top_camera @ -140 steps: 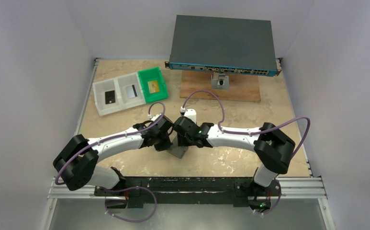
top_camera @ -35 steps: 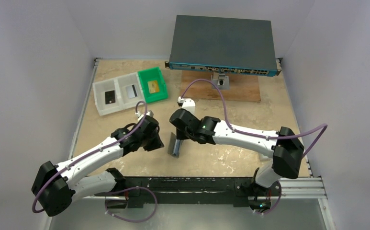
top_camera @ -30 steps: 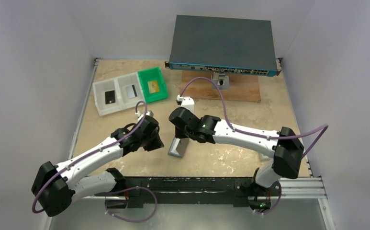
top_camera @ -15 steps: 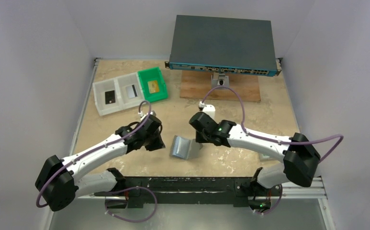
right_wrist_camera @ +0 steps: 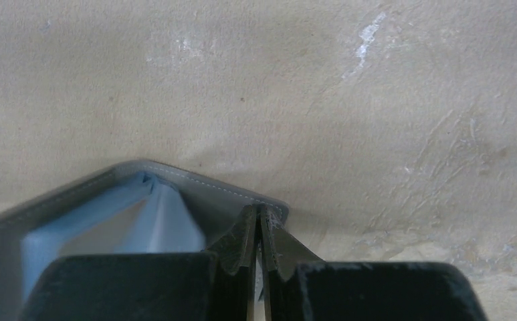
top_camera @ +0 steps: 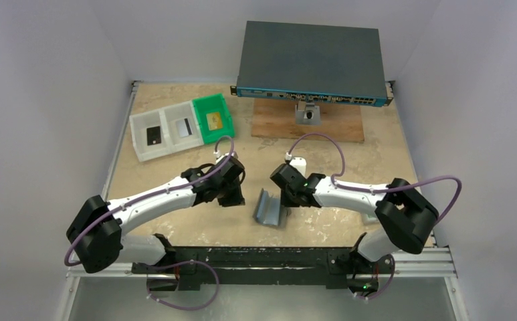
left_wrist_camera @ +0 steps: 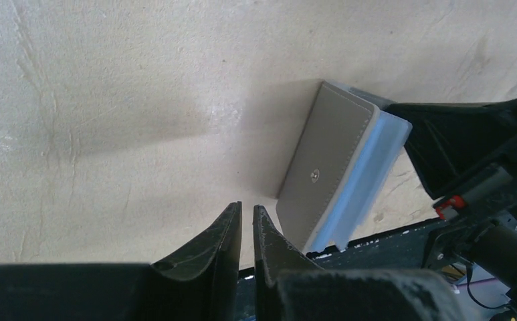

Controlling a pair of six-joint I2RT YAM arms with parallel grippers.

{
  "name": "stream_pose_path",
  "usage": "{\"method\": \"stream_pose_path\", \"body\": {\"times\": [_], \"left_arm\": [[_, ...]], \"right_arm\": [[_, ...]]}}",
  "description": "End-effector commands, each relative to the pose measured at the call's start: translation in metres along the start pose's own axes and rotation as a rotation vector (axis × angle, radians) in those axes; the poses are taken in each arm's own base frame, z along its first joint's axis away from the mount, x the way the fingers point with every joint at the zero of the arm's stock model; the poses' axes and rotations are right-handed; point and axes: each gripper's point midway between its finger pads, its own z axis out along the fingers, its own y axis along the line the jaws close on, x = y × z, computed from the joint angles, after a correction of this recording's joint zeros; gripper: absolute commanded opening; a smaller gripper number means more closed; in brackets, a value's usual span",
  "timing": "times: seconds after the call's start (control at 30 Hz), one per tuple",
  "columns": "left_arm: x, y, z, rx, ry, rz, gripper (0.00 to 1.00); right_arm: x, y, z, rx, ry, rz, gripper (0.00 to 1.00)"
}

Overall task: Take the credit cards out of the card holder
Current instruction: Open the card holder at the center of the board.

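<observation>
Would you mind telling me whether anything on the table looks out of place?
The card holder stands half open on its edge instead of lying flat, one flap apparently pinched by the right gripper.

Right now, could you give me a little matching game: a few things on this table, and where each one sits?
Things:
1 black card
2 gold card
3 card holder
4 silver card

Places:
A green tray
B bare tabletop, near edge
C left white tray
D middle white tray

Pairs: 1-C, 2-A, 3-B, 4-D
</observation>
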Motion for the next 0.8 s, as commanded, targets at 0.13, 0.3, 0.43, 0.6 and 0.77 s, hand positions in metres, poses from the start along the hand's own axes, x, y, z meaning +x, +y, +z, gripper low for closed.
{"method": "stream_pose_path", "body": {"times": [0.13, 0.3, 0.43, 0.6, 0.77], "left_arm": [[-0.025, -0.023, -0.036, 0.073, -0.091, 0.028, 0.13], [-0.024, -0.034, -0.044, 0.126, -0.08, 0.029, 0.14], [-0.022, -0.042, -0.046, 0.166, -0.065, 0.023, 0.14], [-0.019, -0.048, -0.041, 0.191, -0.044, 0.017, 0.14], [-0.01, -0.047, -0.022, 0.18, 0.003, 0.008, 0.14]], "right_arm": [[-0.045, 0.025, -0.016, -0.029, -0.099, 0.0, 0.0], [-0.072, 0.048, -0.051, -0.087, -0.148, -0.019, 0.0], [-0.082, 0.062, -0.069, -0.128, -0.164, -0.026, 0.0], [-0.074, 0.072, -0.072, -0.159, -0.151, -0.029, 0.0], [-0.047, 0.055, -0.048, -0.114, -0.089, -0.023, 0.0]]}}
